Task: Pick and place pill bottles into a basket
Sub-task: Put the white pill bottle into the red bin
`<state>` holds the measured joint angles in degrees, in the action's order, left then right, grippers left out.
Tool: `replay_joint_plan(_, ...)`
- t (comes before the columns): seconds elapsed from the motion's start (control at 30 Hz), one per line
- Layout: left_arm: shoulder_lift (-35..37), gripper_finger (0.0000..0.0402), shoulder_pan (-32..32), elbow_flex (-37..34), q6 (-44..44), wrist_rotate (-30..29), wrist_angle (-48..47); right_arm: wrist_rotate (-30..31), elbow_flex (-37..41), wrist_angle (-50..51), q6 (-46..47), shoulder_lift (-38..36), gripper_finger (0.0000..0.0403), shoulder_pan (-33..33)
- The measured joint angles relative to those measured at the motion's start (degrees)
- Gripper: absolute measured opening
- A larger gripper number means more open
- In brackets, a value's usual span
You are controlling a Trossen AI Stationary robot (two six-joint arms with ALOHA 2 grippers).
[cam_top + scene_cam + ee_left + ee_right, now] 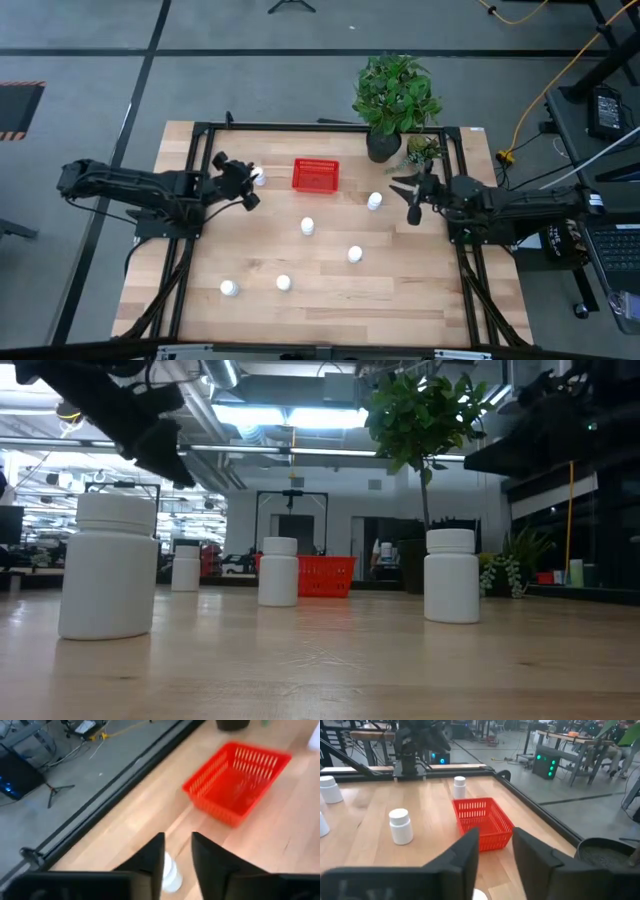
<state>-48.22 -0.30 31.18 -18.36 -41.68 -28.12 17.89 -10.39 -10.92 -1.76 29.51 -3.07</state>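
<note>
Wooden table (330, 290), six upright white pill bottles: one beside left gripper (243, 184) at centre-left, one (375, 201) beside right gripper (412, 196); both grippers parted, empty; red basket (315, 175) between, upper centre, empty.

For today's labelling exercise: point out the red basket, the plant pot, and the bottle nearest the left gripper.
basket (315, 175), high view, middle of its floor
plant pot (382, 146), high view, dark side wall
bottle (259, 177), high view, white cap, beside the left gripper
</note>
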Motion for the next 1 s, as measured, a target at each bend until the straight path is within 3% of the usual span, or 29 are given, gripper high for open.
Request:
replay_joint_plan(0.2, -1.77, 0.0192, 0.00, 0.00, -4.42, 2.17, -3.35, 0.00, 0.00, -0.04, -0.02, 0.12, 0.0185, 0.00)
replay_joint_plan(0.33, -2.61, 0.0222, 0.00, -1.54, -8.89, 2.87, -3.75, 0.00, 0.00, -0.02, -0.02, 0.12, 0.0204, 0.00)
replay_joint_plan(0.73, -2.13, 0.0230, 1.67, -9.29, -12.79, 6.70, 4.54, 0.00, 0.00, -0.48, -0.30, 0.12, 0.0210, -0.04)
replay_joint_plan(1.0, -2.35, 0.0230, 10.25, -9.29, -13.93, 13.42, 5.96, 0.00, 0.00, -3.06, -1.88, 0.12, 0.0209, -0.04)
